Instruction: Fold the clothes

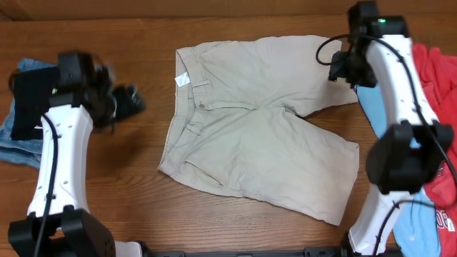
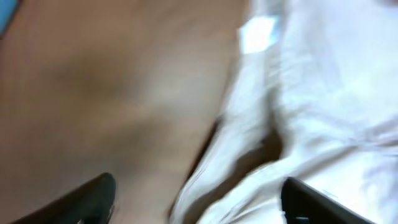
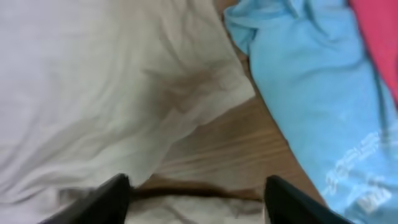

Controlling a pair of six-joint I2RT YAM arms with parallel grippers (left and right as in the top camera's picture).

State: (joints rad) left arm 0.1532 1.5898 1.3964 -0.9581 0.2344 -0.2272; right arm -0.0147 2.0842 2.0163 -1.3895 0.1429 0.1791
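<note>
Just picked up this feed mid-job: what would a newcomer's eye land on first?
The beige shorts lie spread flat in the middle of the table, waistband toward the left. A light-blue top and a red top lie heaped at the right edge. The left end effector and right end effector hang open, empty.

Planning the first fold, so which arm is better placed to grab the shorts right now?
Probably right: the right gripper, open, hangs at the far leg's hem of the shorts. The left gripper, also open, is over bare table beside the waistband.
</note>
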